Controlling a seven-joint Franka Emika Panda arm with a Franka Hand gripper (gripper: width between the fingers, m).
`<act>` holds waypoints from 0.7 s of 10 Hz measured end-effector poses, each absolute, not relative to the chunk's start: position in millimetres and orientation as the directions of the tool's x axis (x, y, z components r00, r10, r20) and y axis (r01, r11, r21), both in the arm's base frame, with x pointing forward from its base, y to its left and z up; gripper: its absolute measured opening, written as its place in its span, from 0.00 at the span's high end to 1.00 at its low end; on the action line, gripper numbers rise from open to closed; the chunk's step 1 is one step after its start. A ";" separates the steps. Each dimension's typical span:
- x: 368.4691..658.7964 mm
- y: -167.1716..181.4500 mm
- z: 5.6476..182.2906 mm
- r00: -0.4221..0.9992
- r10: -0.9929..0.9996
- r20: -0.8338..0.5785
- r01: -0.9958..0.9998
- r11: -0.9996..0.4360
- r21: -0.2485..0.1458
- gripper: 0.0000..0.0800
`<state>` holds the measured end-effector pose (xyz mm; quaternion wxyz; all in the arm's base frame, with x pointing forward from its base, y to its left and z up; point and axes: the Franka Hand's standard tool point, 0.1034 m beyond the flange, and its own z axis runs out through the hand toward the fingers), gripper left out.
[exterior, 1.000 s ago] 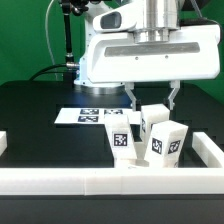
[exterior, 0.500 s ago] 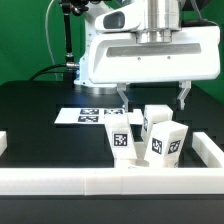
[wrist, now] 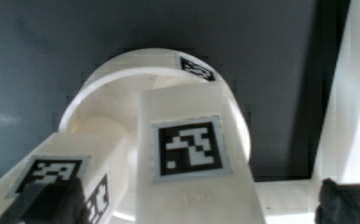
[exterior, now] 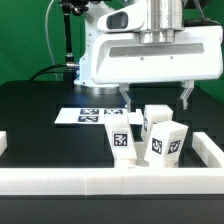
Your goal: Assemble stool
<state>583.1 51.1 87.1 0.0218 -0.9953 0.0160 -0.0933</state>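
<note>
The black bench (exterior: 40, 105) carried everything, with the long white border rail (exterior: 110, 181) running along its near edge and up both sides. Lying flat farther back, toward the exterior view's left, was the marker board (exterior: 88, 115) with its printed tags.

Next in size came the stool parts. In the exterior view a cluster of white blocky legs (exterior: 150, 136) with black-and-white tags stood near the rail, a little to the exterior view's right of centre; at least three legs showed, close together and seemingly touching. The wrist view looked down on a rounded white part (wrist: 141, 110) with tagged legs against it, most likely the seat disc, though it filled the frame too much to be sure.

Above the cluster hung the pincer (exterior: 155, 97). A second before, its fingers had stood close together around the rear leg; half a second later they had eased wider, and now they stood fully apart, one finger on each side of the cluster, touching nothing that could be made out. The arm itself had barely moved, and the legs kept their places after the release.

That change reads as a leg just let go in its spot, but the seating step looked still under way. Whether the leg was truly fixed into the seat could not be told from these views. The next move would probably call for lowering a little and closing on the rear leg again without knocking the standing legs.
</note>
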 end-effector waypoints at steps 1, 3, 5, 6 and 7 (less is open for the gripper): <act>582.6 51.5 85.8 0.983 -0.033 0.183 -0.025 -0.999 -0.046 0.19; 581.8 50.5 82.5 0.984 0.001 0.180 0.008 -0.999 -0.038 0.35; 581.7 50.8 82.2 0.984 0.001 0.179 0.007 -0.999 -0.038 0.55; 581.7 50.8 82.2 0.984 -0.010 0.179 -0.003 -0.999 -0.041 0.58; 581.7 50.8 82.2 0.984 -0.024 0.178 -0.017 -0.999 -0.043 0.58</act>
